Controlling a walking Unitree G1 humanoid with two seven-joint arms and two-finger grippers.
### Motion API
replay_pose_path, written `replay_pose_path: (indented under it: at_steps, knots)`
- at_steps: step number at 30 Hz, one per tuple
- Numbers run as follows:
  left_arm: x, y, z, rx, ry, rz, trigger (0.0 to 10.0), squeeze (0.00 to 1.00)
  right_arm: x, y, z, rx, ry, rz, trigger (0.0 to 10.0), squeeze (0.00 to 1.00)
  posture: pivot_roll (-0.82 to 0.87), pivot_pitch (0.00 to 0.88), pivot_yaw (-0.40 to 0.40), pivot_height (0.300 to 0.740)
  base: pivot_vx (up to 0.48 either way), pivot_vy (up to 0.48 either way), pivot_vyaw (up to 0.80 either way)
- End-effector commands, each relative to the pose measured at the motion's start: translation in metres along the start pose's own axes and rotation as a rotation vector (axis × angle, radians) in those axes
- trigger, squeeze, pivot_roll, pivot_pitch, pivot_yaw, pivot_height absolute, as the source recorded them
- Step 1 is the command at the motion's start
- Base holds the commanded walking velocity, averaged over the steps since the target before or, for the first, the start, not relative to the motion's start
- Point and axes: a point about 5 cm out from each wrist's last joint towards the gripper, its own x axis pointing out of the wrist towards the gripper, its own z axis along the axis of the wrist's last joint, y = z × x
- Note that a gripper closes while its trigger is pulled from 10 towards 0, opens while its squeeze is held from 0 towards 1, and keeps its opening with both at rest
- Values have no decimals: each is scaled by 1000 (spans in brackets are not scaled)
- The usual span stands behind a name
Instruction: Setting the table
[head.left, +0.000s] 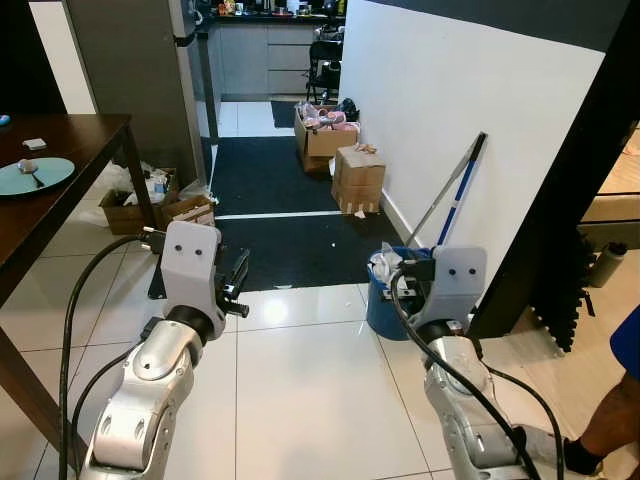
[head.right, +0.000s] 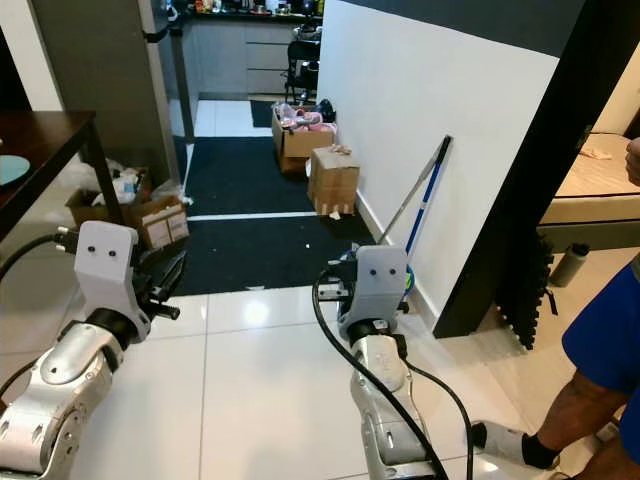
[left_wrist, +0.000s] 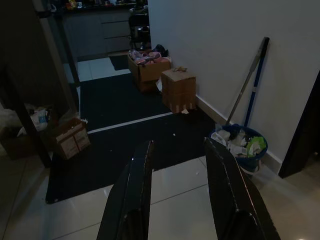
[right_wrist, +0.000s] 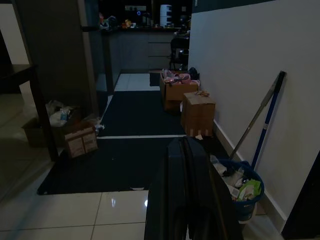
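Both claws carry nothing: left gripper (left_wrist: 175, 190) spread apart, right gripper (right_wrist: 187, 195) pressed closed, raised over tiles since I'm between fetches, I judge. Dark table (head.left: 85, 135) sits far left, teal plate (head.left: 33, 176) already on it.

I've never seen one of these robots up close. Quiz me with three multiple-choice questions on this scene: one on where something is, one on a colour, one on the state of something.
1. Where is the mop?
A. leaning on the white wall
B. lying on the table
C. held by the person

2. What colour is the plate on the table?
A. red
B. light blue
C. black

3. How are the left gripper's fingers?
A. shut on a plate
B. shut on a box
C. open, holding nothing

Key: 1 A, the mop slants against the wall above the bucket. 2 B, the plate on the table is light blue. 3 C, the left gripper shows a gap of floor between its fingers.
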Motion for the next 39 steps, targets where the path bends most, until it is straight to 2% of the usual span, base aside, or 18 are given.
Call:
replay_pose_path:
  at_steps: [1,25,28,39]
  knots:
    - [-1,1,-5,9,18,0,10000,0,0,1,0,-5,2,-3,10000,0,69,40,32,740,0,0,0]
    - [-1,1,-7,30,28,2,10000,0,1,1,-1,-10,0,4,10000,0,74,28,30,740,0,0,0]
    - [-2,2,-6,12,19,5,10000,0,1,1,0,-10,-2,5,10000,0,74,28,31,740,0,0,0]
    - [-5,-2,-8,13,22,-12,10000,0,-1,2,-3,-8,10,6,10000,0,96,21,30,740,0,0,0]
